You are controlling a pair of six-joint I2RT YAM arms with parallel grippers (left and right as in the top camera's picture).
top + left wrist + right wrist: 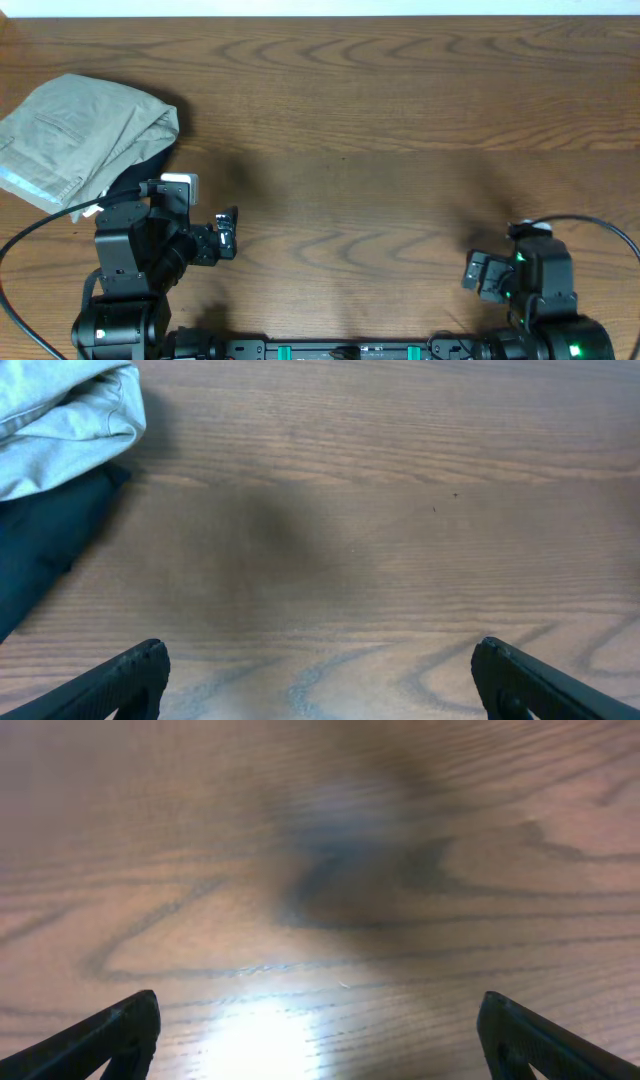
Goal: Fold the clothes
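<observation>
The grey-green clothes [80,135] lie folded in a bundle at the far left of the table, on top of a dark garment [140,178]. In the left wrist view a corner of the clothes [70,425] shows at top left, with the dark garment [45,545] below it. My left gripper [228,232] is open and empty, right of the bundle and apart from it; its fingertips [318,678] frame bare wood. My right gripper [470,272] is open and empty near the front right; its fingertips [318,1032] are over bare wood.
The wooden table [380,130] stretches across the view. A black cable [30,235] runs along the left side by the left arm's base. Another cable [590,225] loops at the right arm.
</observation>
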